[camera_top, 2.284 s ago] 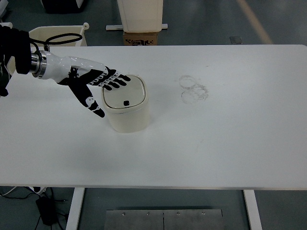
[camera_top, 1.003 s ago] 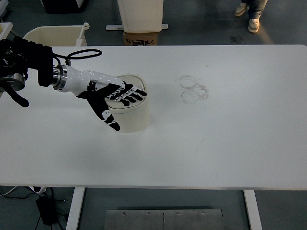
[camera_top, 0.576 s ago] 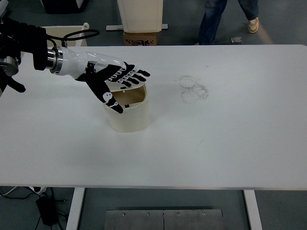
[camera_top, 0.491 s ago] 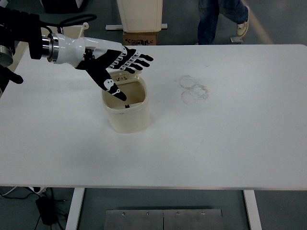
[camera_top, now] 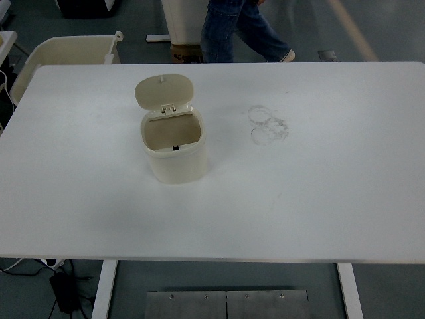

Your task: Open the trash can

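The trash can (camera_top: 174, 149) is a small cream bin with rounded corners, standing upright on the white counter (camera_top: 299, 199), left of the middle and well in from every edge. Its lid (camera_top: 164, 92) is swung up and back on a hinge (camera_top: 169, 108) at the far rim, so the hollow inside shows plainly and the task looks done as things lie. Judging by its thin walls and plain plastic look, it is probably light and stiff, with a smooth skin that could slip under a push; a firm sideways shove might slide or tip it, since nothing holds it down. The lid is the part to handle: the near rim carries a small dark catch (camera_top: 174, 147), likely a press latch, and pressing straight down there should load the bin into the counter instead of skating it along. Neither robot hand is in view, so nothing can be said of the fingers. The counter is flat, matt and bare apart from some faint ring marks (camera_top: 267, 123) to the right of the bin, well apart from it. Beyond the far edge a person's legs (camera_top: 239, 30) pass on the grey floor, beside a cardboard box (camera_top: 186, 53), and a cream tub (camera_top: 70, 50) sits off the far left corner.
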Robot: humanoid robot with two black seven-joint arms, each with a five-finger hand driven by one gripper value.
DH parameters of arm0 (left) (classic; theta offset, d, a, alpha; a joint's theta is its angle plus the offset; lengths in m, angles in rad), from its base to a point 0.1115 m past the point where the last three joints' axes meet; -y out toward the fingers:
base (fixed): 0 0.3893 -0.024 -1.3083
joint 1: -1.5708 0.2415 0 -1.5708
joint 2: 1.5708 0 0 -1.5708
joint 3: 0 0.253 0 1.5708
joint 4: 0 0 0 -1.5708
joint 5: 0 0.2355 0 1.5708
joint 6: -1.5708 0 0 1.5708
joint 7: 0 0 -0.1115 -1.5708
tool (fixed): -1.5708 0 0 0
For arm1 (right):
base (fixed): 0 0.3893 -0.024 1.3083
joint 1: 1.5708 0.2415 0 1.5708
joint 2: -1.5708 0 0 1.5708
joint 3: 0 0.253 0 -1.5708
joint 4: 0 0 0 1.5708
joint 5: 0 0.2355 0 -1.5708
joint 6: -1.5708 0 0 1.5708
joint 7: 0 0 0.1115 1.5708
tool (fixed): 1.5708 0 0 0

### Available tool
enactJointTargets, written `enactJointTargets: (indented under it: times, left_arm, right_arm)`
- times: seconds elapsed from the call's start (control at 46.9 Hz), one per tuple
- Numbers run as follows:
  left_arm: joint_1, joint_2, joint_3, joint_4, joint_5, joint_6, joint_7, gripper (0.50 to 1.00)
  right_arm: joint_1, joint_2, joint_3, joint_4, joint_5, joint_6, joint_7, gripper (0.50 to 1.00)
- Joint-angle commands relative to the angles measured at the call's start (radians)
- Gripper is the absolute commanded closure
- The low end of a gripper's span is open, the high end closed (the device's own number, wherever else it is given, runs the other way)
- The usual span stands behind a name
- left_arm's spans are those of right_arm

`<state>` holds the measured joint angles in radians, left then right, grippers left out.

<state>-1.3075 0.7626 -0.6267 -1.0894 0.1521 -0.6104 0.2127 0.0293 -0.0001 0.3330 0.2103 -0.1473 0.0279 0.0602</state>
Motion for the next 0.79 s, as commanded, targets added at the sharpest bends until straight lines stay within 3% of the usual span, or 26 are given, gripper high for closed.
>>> enactJointTargets:
  times: [0.0,0.277,0.405,0.768]
  left_arm:
    - [0.017,0.000,-0.001,0.048,-0.081,-0.001,-0.038,0.500]
    - [0.148,-0.019,-0.007,0.224,-0.397,0.075,-0.093,0.500]
    - [0.205,-0.069,-0.010,0.307,-0.419,0.075,-0.136,0.500]
    - [0.356,-0.203,-0.133,0.494,-0.457,0.069,-0.139,0.500]
  right_arm:
    - [0.000,0.000,0.000,0.000,0.000,0.000,0.000,0.507]
    - [0.000,0.000,0.000,0.000,0.000,0.000,0.000,0.507]
    - [0.000,0.000,0.000,0.000,0.000,0.000,0.000,0.507]
    - [0.000,0.000,0.000,0.000,0.000,0.001,0.000,0.507]
